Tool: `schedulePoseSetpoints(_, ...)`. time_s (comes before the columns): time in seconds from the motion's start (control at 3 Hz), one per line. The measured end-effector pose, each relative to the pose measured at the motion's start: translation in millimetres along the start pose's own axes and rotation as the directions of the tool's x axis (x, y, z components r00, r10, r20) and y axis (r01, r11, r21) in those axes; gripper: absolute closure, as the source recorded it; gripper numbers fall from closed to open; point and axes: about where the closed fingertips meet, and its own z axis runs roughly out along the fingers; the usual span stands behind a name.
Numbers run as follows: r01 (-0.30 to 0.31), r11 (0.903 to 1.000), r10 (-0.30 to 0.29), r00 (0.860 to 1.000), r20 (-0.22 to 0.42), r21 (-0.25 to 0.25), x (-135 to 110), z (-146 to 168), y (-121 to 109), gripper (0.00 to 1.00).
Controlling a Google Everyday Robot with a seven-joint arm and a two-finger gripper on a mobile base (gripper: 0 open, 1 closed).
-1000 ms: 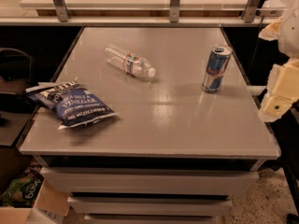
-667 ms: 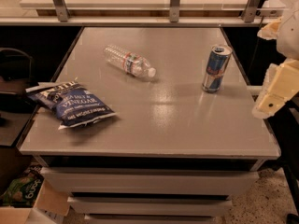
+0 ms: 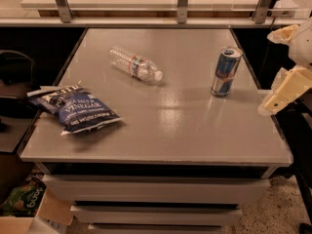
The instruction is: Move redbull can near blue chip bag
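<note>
Your arm comes in from the right edge, and its cream claw (image 3: 282,92) hangs tilted just past the right rim of the surface (image 3: 185,128), lower tip pointing down-left. The claw is released. The redbull can (image 3: 225,72) stands upright at the far right, just left of the claw and apart from it. The blue chip bag (image 3: 80,112) lies at the near left, well apart. A clear water bottle (image 3: 135,65) lies on its side between them, farther back. Since a second ago, your claw has edged left toward the rim; the can, bag and bottle have not moved.
</note>
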Motion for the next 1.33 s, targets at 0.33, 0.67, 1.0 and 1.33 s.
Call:
schedulePoseSetpoints(0.33, 0.024, 0.9997, -0.024, 0.999, 0.043, -0.001, 16.1, 14.6, -17.3, 0.00)
schedulePoseSetpoints(0.67, 0.071, 0.9971, -0.068, 0.994, 0.083, -0.028, 27.9, 27.1, -30.1, 0.00)
schedulePoseSetpoints(1.0, 0.121, 0.9909, -0.113, 0.984, 0.136, -0.059, 33.8, 39.4, -44.1, 0.00)
schedulePoseSetpoints(1.33, 0.158, 0.9837, -0.136, 0.967, 0.217, -0.087, 31.2, 50.6, -53.0, 0.00)
